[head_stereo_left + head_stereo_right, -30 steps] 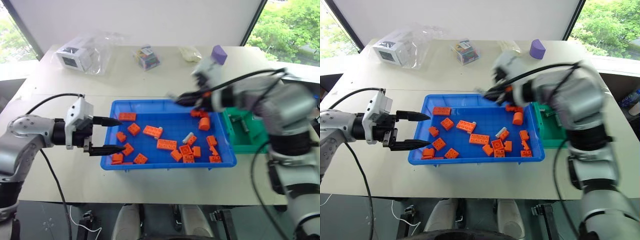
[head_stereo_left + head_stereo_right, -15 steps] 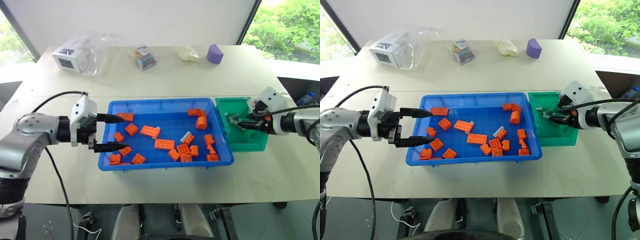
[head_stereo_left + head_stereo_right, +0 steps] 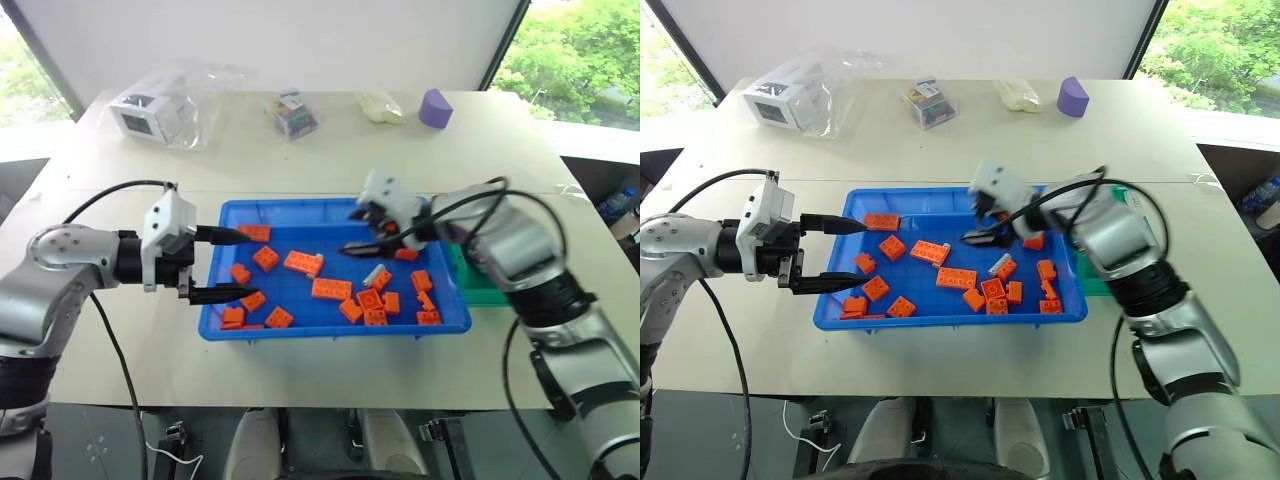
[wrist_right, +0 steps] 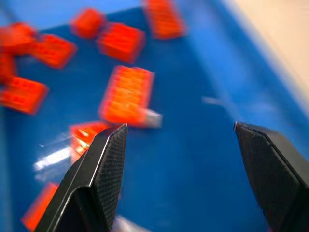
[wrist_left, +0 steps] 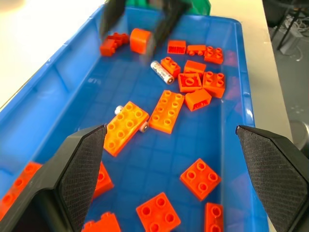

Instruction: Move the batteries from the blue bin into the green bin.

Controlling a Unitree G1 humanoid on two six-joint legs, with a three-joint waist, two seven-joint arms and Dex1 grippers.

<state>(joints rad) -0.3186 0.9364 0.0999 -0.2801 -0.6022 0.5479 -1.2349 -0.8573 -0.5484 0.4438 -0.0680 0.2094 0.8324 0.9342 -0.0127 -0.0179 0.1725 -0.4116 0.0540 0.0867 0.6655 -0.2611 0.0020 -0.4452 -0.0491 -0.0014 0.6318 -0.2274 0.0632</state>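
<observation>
1. The blue bin (image 3: 330, 322) is a wide, shallow bright-blue tray with a raised rim, lying in the middle of the table (image 3: 300, 160) and strewn with orange bricks (image 3: 333, 288).
2. One of the batteries (image 3: 375, 274), a short silver-grey cylinder, lies on the bin floor right of centre, beside a brick; in the left wrist view it shows clearly (image 5: 161, 71) with a pale label.
3. A second battery (image 3: 317, 266) (only its two ends peep out) sits under the long brick near the middle of the bin.
4. The green bin (image 3: 482, 280) stands touching the blue bin's right end; the right arm covers most of it, so what it holds cannot be made out.
5. The right gripper (image 3: 362, 232) hangs over the middle of the blue bin with its black fingers spread apart and nothing between them; its wrist view is smeared, and the pale streak there is probably a battery.
6. The left gripper (image 3: 228, 265) is at the bin's left end, fingers spread wide over the rim, empty.
7. The table is pale beige. At its far side lie a white box in a clear bag (image 3: 150, 112), a small container of coloured pieces (image 3: 292, 113), a pale lump (image 3: 382, 106) and a purple block (image 3: 435, 107). Beyond are a white wall and windows with green trees.
</observation>
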